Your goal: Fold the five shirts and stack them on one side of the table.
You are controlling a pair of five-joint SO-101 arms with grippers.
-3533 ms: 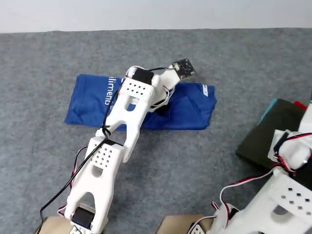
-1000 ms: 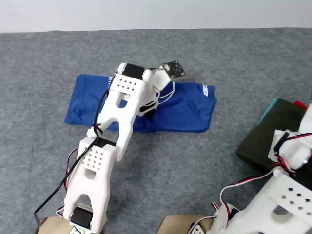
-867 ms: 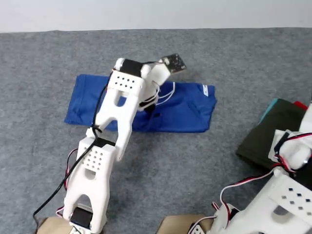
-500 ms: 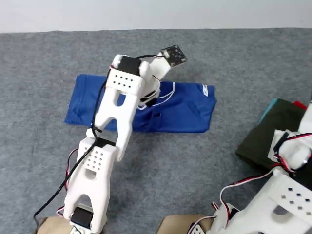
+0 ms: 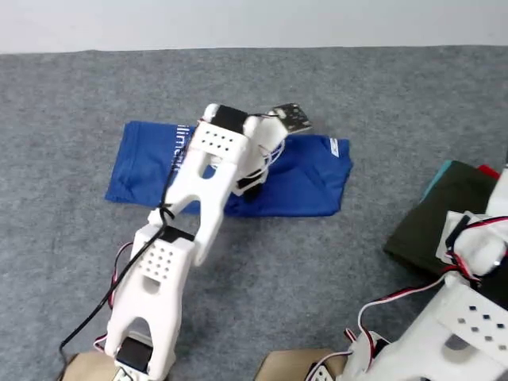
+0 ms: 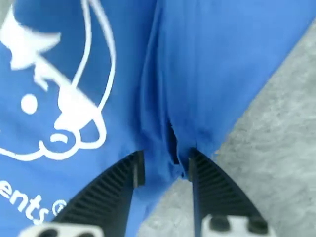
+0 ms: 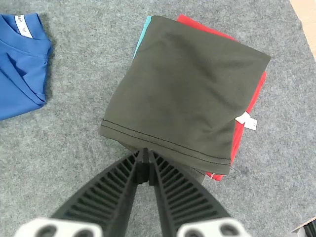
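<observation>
A blue shirt [image 5: 305,181] with white print lies folded into a long band across the middle of the grey table. My left gripper [image 5: 252,181] is down on its near edge, open, with a small ridge of the blue shirt [image 6: 222,59] raised between the fingers [image 6: 126,173]. At the right edge sits a stack of folded shirts [image 5: 444,208]: a dark olive shirt [image 7: 187,98] on top, a red shirt [image 7: 248,136] and a teal shirt [image 7: 140,37] under it. My right gripper [image 7: 144,160] hangs shut over the stack's near edge, holding nothing.
The grey carpet-like table [image 5: 317,270] has free room in front of the blue shirt and between it and the stack. A corner of the blue shirt [image 7: 19,74] lies a short way from the stack. Both arm bases stand at the near edge.
The left arm shifted its wrist a little toward the far left, then came back right to the shirt's near edge. The shirt's shape and the right arm are unchanged.
</observation>
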